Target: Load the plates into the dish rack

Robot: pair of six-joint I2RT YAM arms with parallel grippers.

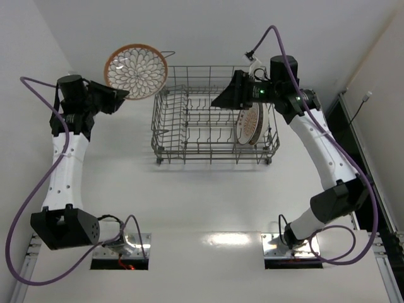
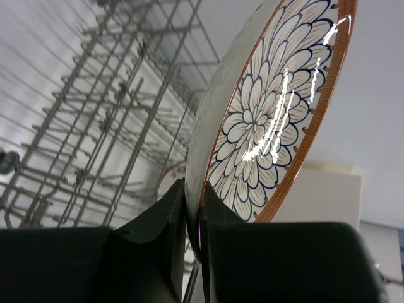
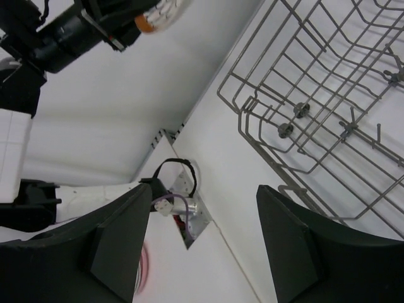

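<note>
My left gripper (image 1: pixel 121 98) is shut on the rim of a white plate with an orange-brown rim and petal lattice (image 1: pixel 136 71), held in the air left of the dish rack's (image 1: pixel 208 126) back left corner. In the left wrist view the plate (image 2: pixel 265 120) stands on edge between my fingers (image 2: pixel 218 205), with the rack (image 2: pixel 113 107) behind it. My right gripper (image 1: pixel 222 100) is open and empty above the rack's right half. Patterned plates (image 1: pixel 252 123) stand on edge in the rack's right end; I cannot tell whether one or two.
The grey wire rack (image 3: pixel 328 95) has tall sides and rows of upright tines; its left and middle rows hold nothing. The left arm (image 3: pixel 69 31) shows in the right wrist view. White walls close in on the left and the back.
</note>
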